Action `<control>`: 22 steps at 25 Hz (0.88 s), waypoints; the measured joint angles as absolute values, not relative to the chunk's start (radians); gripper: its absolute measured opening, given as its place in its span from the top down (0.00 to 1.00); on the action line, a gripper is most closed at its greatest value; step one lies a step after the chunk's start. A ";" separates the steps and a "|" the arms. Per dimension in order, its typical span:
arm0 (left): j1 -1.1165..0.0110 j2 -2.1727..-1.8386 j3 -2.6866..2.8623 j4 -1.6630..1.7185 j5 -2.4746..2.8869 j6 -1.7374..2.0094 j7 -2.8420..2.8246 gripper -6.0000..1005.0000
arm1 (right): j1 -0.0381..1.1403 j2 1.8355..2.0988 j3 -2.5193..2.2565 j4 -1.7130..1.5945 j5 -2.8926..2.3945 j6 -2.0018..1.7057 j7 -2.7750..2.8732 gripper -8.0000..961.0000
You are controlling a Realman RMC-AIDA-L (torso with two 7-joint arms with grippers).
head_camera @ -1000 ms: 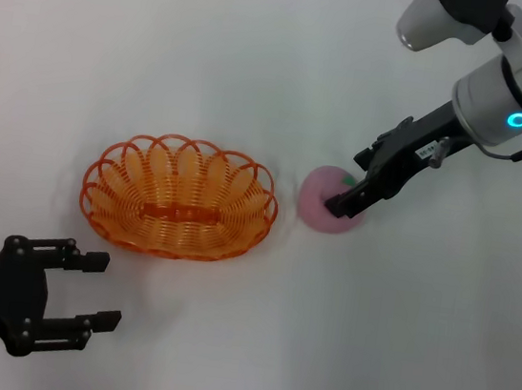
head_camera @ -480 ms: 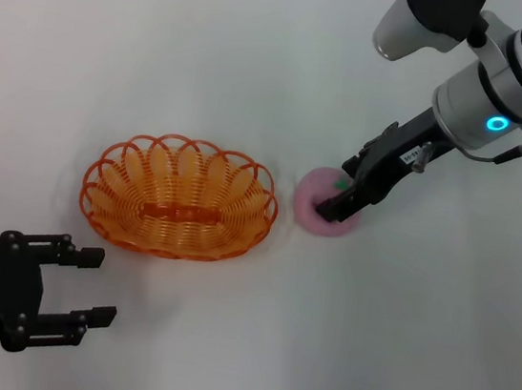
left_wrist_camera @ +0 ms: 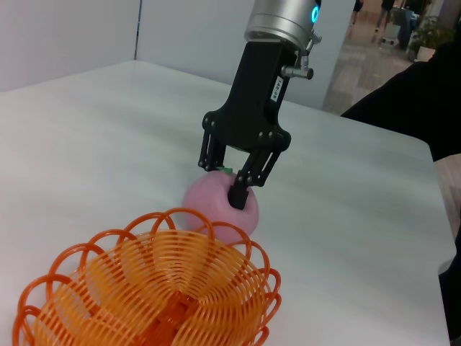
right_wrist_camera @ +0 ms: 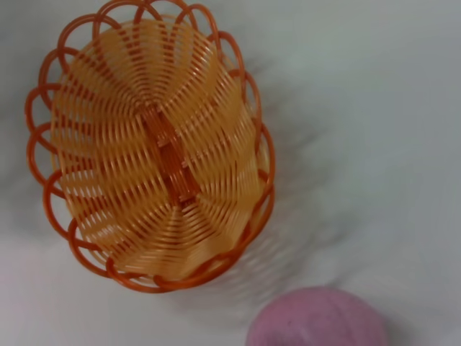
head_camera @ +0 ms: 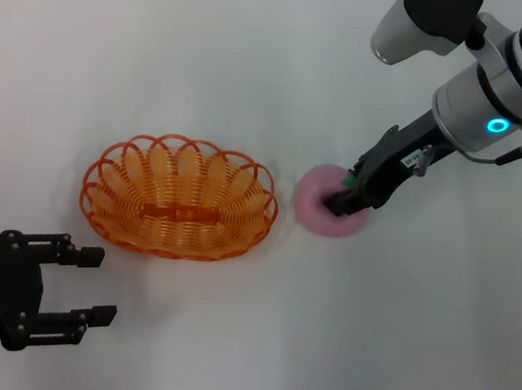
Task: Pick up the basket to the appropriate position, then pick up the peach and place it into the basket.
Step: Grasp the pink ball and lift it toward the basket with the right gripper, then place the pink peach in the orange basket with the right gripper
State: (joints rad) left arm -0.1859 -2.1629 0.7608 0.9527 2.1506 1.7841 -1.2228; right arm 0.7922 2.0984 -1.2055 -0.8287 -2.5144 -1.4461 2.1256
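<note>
The peach (head_camera: 322, 203) is a round, matte pink ball, soft-looking, with a small green spot at its top just showing beside the black fingers. It sits on the white table (head_camera: 211, 63), just to the right of the basket (head_camera: 181, 198) and not touching it. The basket is a shallow orange oval of looped plastic wire with a scalloped rim, standing upright with nothing in it.

The right gripper (head_camera: 345, 202) comes down at a slant from the white arm (head_camera: 507, 83) with its glowing blue ring, and its tips are on the upper part of the peach. From the head view the fingers overlap and you can't judge the gap. The left wrist view settles it: there the right gripper (left_wrist_camera: 230, 186) is seen head on, its two black fingers (left_wrist_camera: 238, 193) set on either side of the crown of the peach (left_wrist_camera: 216, 209), closed against it, with the fruit resting on the table behind the basket's far rim (left_wrist_camera: 155, 285).

The right wrist view shows no fingers at all, only the basket (right_wrist_camera: 155, 148) from above, with the flat strip running along the middle of its floor, and the curved top of the peach (right_wrist_camera: 317, 317) near it.

The left gripper (head_camera: 60, 294) hangs low near the front of the table, short of the basket, its black fingers spread apart and holding nothing.
</note>
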 joint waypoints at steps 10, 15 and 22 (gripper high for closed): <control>-0.187 -2.163 0.761 0.953 2.151 1.795 -1.224 0.33 | 0.766 2.089 -1.127 -0.936 -2.517 -1.561 2.098 0.67; -0.188 -2.163 0.761 0.953 2.151 1.796 -1.226 0.33 | 0.764 2.085 -1.041 -1.003 -2.520 -1.688 2.059 0.69; -0.189 -2.164 0.761 0.954 2.151 1.798 -1.226 0.33 | 0.769 2.086 -1.004 -1.013 -2.485 -1.773 2.017 0.70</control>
